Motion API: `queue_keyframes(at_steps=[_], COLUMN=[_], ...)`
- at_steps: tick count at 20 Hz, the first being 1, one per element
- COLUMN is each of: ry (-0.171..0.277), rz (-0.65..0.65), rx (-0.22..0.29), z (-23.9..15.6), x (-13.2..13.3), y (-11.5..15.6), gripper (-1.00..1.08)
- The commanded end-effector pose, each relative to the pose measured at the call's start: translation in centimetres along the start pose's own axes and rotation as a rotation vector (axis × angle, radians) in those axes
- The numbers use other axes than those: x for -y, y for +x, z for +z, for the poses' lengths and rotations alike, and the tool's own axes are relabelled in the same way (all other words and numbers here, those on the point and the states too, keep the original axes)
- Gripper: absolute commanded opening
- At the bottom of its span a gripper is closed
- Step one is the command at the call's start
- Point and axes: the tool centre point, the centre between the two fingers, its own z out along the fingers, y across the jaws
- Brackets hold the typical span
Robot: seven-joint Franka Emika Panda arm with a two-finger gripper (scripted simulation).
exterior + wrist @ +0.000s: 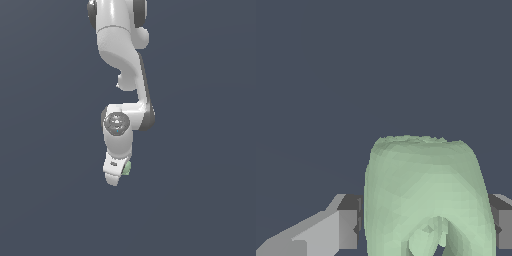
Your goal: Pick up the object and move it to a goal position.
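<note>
The pale green lumpy block [426, 195] sits squarely between the fingers [348, 222] of the gripper [118, 176], which clamp its two sides, so it hangs directly under the arm, peeking out toward the exterior view's right.
</note>
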Motion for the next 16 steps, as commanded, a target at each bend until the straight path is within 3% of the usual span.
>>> queue_keyframes(at_steps=[1,8,16], ry=[-0.001,-0.001,0.0], rz=[0.0,0.0,-0.001], rx=[0.0,0.0,-0.001], z=[-0.2,-2.8,-9.7], x=[0.0,-0.4,-1.3], y=[-0.1,-1.5,-5.3], gripper=[-1.0,-1.0,-1.0])
